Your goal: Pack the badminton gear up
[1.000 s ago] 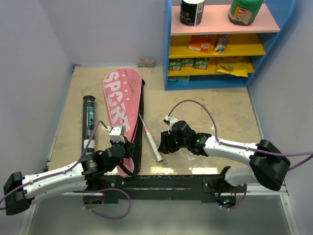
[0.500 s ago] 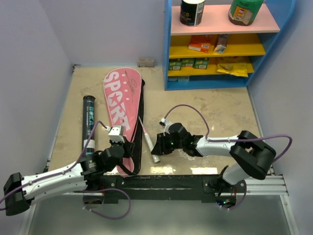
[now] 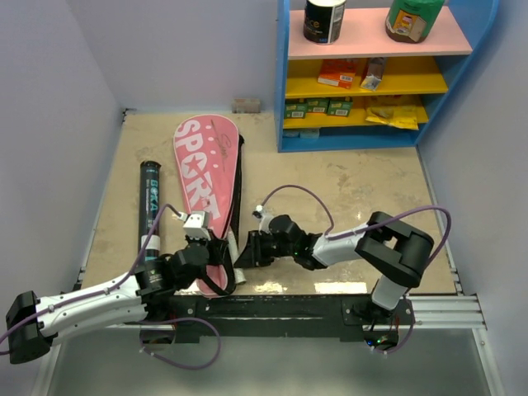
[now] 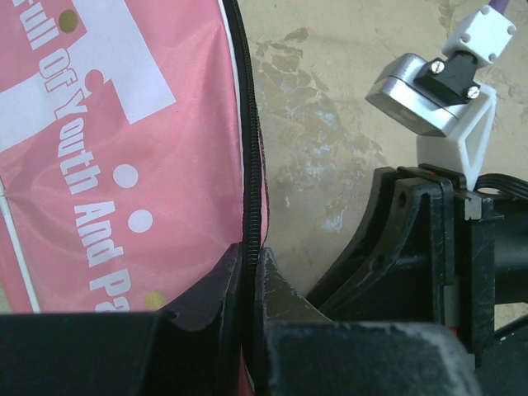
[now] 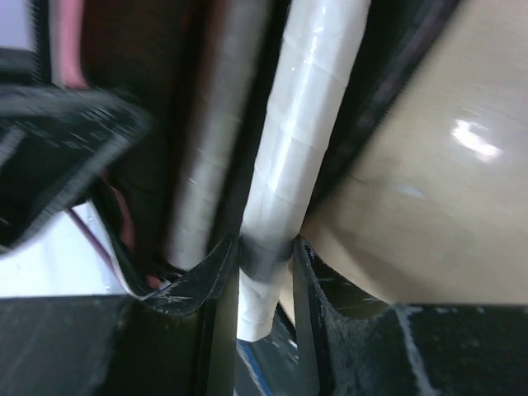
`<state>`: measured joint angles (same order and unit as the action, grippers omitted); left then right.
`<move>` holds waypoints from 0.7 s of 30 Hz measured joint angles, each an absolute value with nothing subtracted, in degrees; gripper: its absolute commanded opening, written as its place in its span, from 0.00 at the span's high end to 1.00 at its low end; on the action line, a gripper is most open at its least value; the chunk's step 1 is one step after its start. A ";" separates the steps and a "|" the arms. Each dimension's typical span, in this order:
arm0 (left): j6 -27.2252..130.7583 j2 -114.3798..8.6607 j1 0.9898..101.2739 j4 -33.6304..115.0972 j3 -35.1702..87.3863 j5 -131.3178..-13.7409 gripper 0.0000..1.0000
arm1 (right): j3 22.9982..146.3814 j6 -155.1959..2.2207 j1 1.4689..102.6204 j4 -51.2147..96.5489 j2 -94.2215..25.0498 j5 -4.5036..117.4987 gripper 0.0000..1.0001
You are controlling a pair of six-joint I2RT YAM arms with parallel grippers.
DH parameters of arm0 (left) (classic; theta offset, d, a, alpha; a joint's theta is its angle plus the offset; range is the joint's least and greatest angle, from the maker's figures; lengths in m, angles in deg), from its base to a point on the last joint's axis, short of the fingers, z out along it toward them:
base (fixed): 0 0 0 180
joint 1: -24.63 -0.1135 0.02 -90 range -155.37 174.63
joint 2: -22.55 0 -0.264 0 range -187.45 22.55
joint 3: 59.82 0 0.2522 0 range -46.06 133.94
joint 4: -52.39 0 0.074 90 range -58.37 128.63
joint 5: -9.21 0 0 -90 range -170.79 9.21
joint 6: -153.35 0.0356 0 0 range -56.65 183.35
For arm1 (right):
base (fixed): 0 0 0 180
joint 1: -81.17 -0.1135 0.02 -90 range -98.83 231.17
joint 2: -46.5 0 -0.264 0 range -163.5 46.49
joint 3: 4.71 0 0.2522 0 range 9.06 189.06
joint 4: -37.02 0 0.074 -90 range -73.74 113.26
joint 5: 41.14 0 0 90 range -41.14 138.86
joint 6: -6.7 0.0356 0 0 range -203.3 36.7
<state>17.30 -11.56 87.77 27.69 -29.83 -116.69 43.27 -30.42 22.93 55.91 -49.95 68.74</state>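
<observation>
We look down on a tan worktop (image 3: 363, 181) that fills the middle of the overhead view, with a blue shelf unit (image 3: 281, 82) at the upper right carrying jars and small boxes. The pink bag (image 3: 202, 177) lettered "SPORT" is the largest piece of the gear. It lies left of centre, its rounded head toward the top of the frame and its narrow end toward the arm bases at the bottom. Left of it, parallel and apart from it, lies the long black shuttle tube (image 3: 149, 206).

The left arm (image 3: 91, 301) reaches in from the lower left to the bag's narrow end. The right arm (image 3: 396, 247) folds back from the lower right and stretches leftward, low over the worktop, to the same spot, so the two wrists sit just beside each other near the bottom centre.

In the left wrist view the left jaws are pressed together on the bag's black zip edge (image 4: 250, 165), with pink fabric to its left and bare worktop to its right. In the right wrist view the right jaws are clamped on either side of a white-wrapped racket handle (image 5: 309, 140), which runs up from them toward the top of the frame between dark folds. A second, greyer grip (image 5: 210, 157) lies just beside it on the left, blurred.
</observation>
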 measured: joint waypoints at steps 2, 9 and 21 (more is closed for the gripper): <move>17.48 -11.65 87.77 28.04 -29.92 -116.32 1.00 | 45.00 -28.87 21.64 57.50 -51.52 68.78 0.84; 17.98 -11.36 87.70 29.20 -31.34 -115.14 1.00 | 49.20 -23.69 18.80 65.63 -57.71 68.54 0.86; 20.54 -10.36 87.59 29.64 -33.55 -114.96 1.00 | 51.97 -19.49 16.90 71.07 -65.12 67.45 0.66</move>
